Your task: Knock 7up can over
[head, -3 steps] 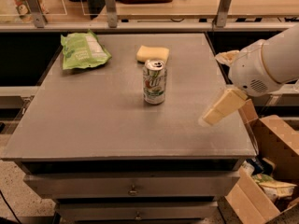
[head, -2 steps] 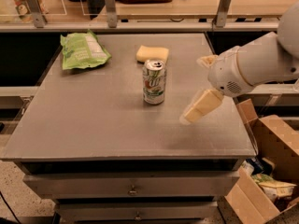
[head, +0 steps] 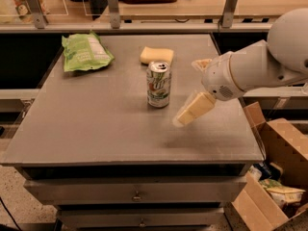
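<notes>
The 7up can (head: 158, 84) stands upright near the middle of the grey table (head: 96, 129), white and green with a silver top. My gripper (head: 185, 115) reaches in from the right on a white arm (head: 250, 71), its pale fingers pointing down and left. It hangs just above the table, a short way to the right of the can and a little nearer the front, and does not touch it.
A green chip bag (head: 85, 52) lies at the back left. A yellow sponge (head: 157, 55) lies just behind the can. Open cardboard boxes (head: 274, 177) stand on the floor to the right of the table. A railing (head: 144, 25) runs behind it.
My gripper has moved left across the table, from near the right edge to close beside the can. The can has not moved.
</notes>
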`<state>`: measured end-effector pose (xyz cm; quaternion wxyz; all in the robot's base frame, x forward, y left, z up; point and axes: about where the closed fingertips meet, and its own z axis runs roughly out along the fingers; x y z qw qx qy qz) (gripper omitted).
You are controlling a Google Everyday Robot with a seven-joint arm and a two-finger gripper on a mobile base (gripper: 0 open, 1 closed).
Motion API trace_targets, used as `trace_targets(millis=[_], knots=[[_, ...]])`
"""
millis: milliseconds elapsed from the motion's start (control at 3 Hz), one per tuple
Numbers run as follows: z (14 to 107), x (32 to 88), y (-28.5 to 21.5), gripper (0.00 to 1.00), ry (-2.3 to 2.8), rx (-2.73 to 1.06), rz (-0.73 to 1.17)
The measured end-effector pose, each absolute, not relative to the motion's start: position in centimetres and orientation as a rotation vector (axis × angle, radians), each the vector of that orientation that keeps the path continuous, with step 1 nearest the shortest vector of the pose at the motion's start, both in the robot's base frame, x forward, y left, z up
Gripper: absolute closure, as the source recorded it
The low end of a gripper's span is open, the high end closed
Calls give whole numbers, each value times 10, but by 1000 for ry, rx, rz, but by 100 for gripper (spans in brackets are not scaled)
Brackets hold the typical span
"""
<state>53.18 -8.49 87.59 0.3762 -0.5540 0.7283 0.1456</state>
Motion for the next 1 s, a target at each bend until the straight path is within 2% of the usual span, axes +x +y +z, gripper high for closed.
trace_targets(millis=[333,1000], knots=[[870,535,-84,0,1846,-1392,433],[853,564,-73,0,1707,-1146,708]])
